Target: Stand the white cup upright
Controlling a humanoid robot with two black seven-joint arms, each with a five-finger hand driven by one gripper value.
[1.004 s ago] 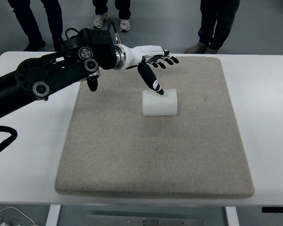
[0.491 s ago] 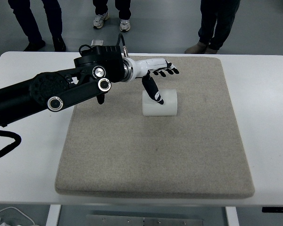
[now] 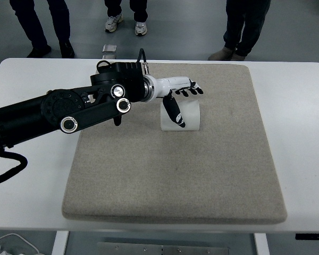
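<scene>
No writing shows anywhere. The white cup lies on its side on the far middle of the grey mat. The left hand is over it, fingers spread, thumb laid down across the cup's near face, gripping nothing.

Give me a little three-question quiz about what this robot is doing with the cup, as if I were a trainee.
1. True or false: the white cup stands upright.
2. What lies under the cup: A) bare table, B) grey mat, C) tray?
3. Which hand is over the cup?

Key:
1. False; it lies on its side.
2. B.
3. The left hand, thumb down its near side, fingers spread beyond it.
</scene>
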